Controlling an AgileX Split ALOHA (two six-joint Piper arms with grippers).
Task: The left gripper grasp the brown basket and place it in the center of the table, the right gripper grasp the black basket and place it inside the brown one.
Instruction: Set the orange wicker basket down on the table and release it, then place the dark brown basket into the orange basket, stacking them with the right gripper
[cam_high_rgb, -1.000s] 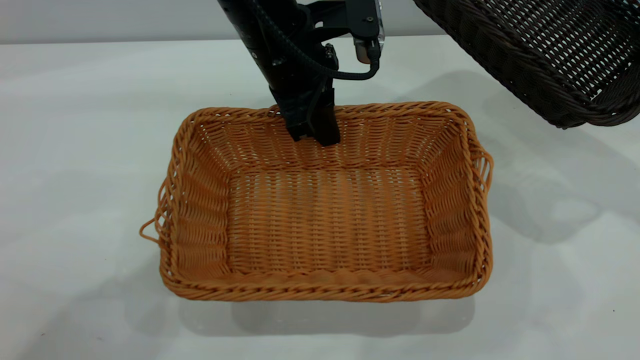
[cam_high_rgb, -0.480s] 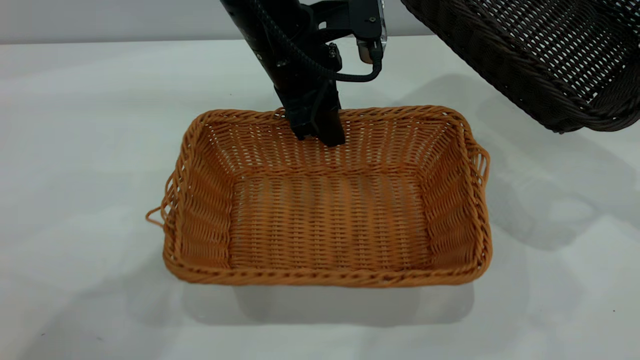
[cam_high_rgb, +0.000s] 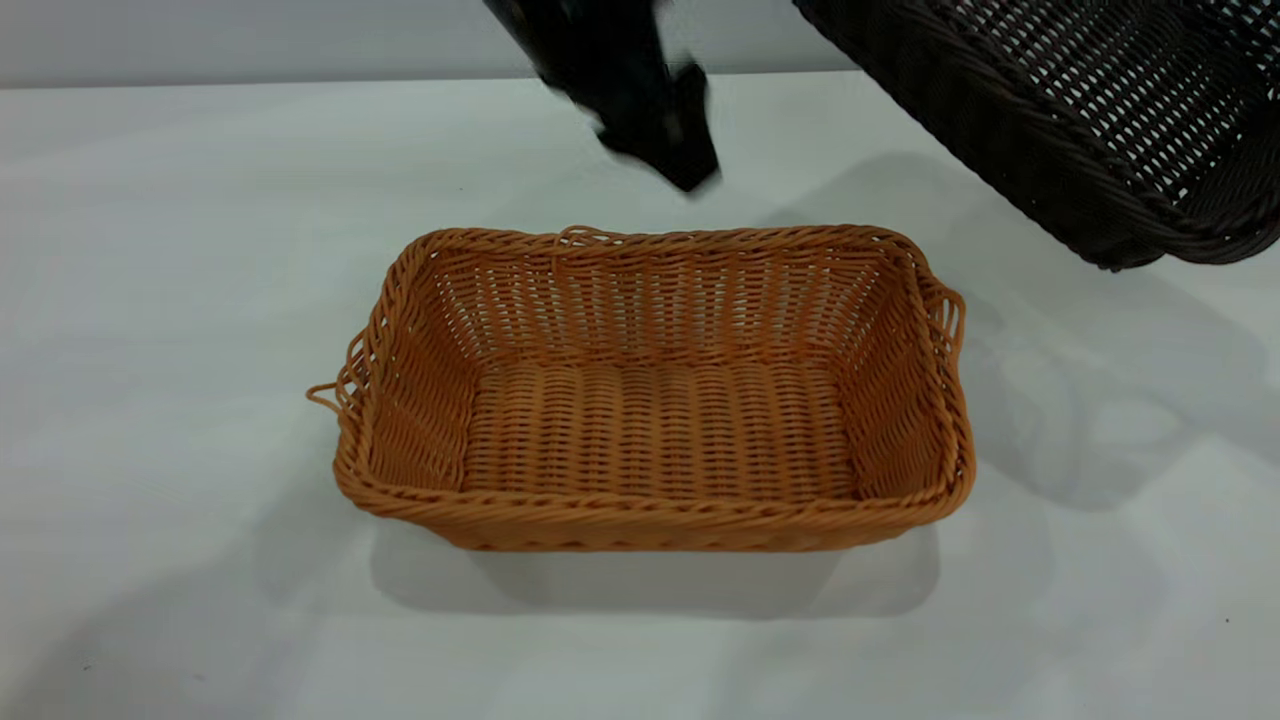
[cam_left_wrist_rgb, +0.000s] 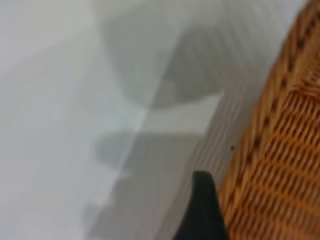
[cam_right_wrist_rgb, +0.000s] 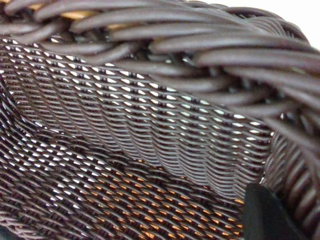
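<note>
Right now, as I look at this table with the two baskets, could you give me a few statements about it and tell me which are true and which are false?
1. The brown basket sits flat on the table. True.
2. The left gripper is holding the brown basket's rim. False: it is above and behind the basket, clear of it.
3. The black basket is up in the air, tilted, at the upper right of the exterior view. True.
4. The black basket is already inside the brown one. False: the brown basket is empty.
5. The brown basket lies upside down. False: its opening faces up.
</note>
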